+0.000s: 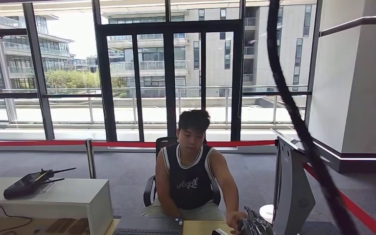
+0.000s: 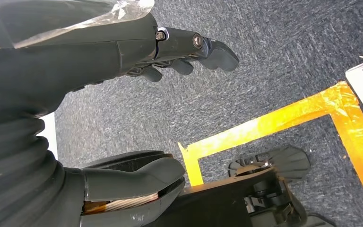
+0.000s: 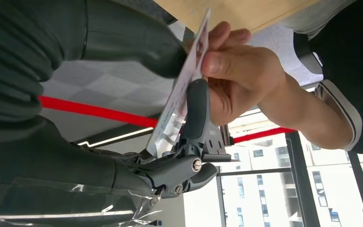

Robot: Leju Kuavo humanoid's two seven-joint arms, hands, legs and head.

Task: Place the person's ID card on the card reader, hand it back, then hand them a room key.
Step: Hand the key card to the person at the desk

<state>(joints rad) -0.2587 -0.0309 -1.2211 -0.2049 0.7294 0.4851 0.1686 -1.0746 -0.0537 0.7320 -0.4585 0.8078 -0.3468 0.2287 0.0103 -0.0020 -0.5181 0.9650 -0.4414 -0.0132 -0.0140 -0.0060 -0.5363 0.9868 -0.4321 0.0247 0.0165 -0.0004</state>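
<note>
1. Two hands meet on one ID card (image 3: 182, 90): our right hand (image 3: 189, 118) pinches it between thumb and fingers while the seated person's hand (image 3: 238, 71) grips its far end, at the desk (image 1: 200, 228) front edge.
2. We judge a handover under way; which direction we cannot tell. Next, one grip must release cleanly.
3. Our left hand (image 2: 179, 52) hangs over carpet, fingers loosely apart, holding nothing.

A reception lobby in an office-style building: tall glass doors (image 1: 169, 83) face other blocks, a red barrier rope (image 1: 127, 143) crosses grey carpet (image 1: 127, 171), and a person (image 1: 191, 176) sits at a wooden bench (image 1: 200, 227) with a keyboard (image 1: 147, 229).
</note>
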